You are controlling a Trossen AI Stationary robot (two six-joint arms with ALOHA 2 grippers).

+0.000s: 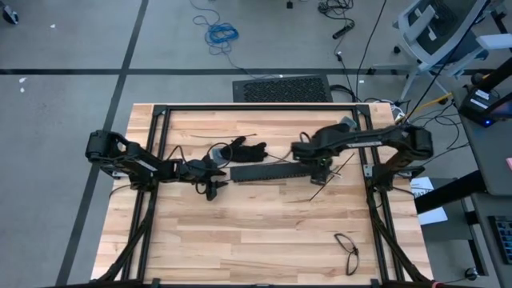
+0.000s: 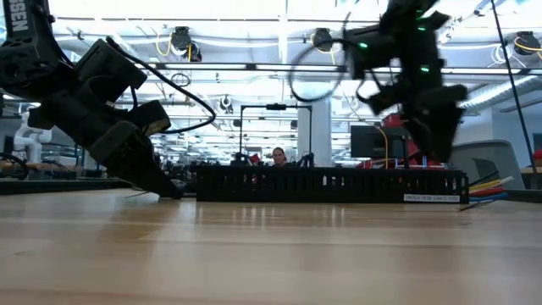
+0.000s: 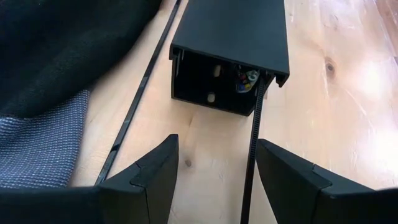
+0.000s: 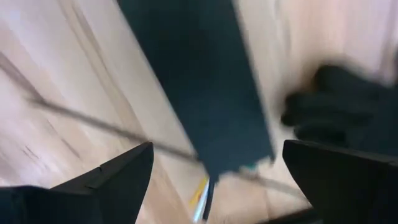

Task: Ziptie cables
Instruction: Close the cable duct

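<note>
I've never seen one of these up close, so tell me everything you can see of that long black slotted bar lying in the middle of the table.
The slotted bar is a long, black, plastic-looking channel lying flat on the wooden table. The low view shows comb-like slots along its side wall and a small white label. The left wrist view looks into its open, hollow end, where coloured cables show inside and a thin black strip runs out between the fingers of the left gripper, not touching the bar.
</note>
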